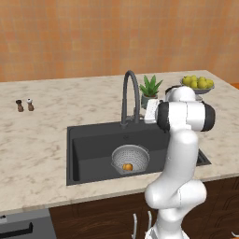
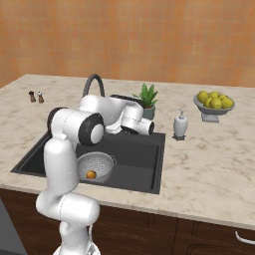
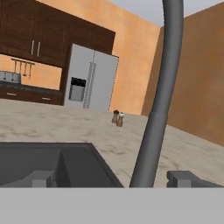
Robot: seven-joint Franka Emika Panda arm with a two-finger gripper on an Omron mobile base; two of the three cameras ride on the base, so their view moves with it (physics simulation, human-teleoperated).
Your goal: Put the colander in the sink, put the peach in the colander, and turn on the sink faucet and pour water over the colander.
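In the left base view, the silvery perforated colander (image 1: 130,158) is seen inside the dark sink (image 1: 88,154), toward its front edge, with the small orange peach (image 1: 128,166) lying in it; bare basin floor is left to the colander's left. In the right base view, the arched sink faucet (image 2: 93,83) is seen behind the sink, the arm reaching toward it. In the hand view, the gripper (image 3: 117,178) is spread wide, nothing held, the faucet's stem rising between its fingertips (image 3: 41,178).
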